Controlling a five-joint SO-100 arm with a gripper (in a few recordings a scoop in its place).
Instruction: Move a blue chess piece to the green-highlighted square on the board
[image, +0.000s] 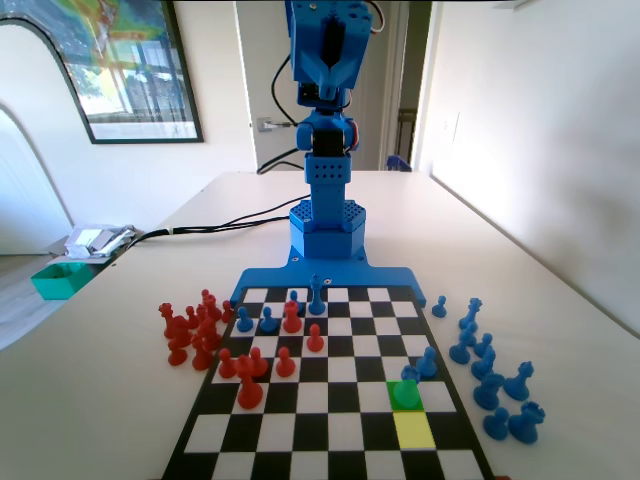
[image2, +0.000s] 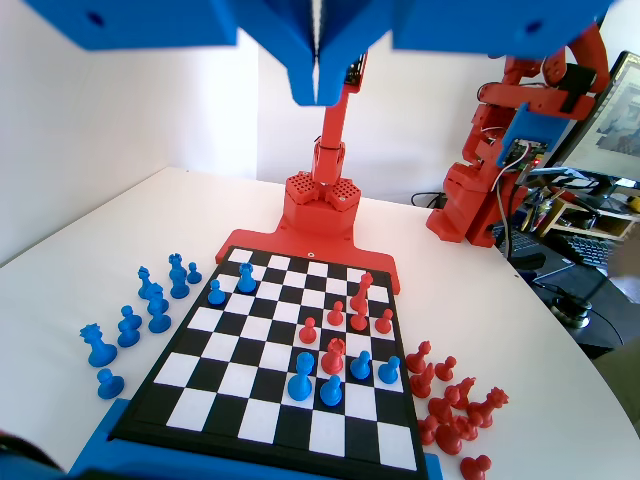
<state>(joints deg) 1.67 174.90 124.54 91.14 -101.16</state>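
The blue chess piece (image: 405, 393) is a small pawn standing upright on the green-highlighted square (image: 404, 405), near the right edge of the board (image: 300, 400) in the fixed view and tinted green by the highlight. The same blue chess piece (image2: 246, 277) appears at the far left of the board (image2: 250, 410) in the wrist view. My gripper (image2: 318, 90) hangs high above the board with its jaws pressed together and nothing between them. In the fixed view the gripper (image: 328, 70) is raised over the arm's base, far from the pawn.
A yellow square (image: 413, 430) lies just in front of the green one. Red pieces (image: 190, 330) cluster off the board's left side and blue pieces (image: 490, 365) off its right. Several red and blue pieces (image: 290, 320) stand on the board's far half. A green box (image: 60, 280) sits at the table's left edge.
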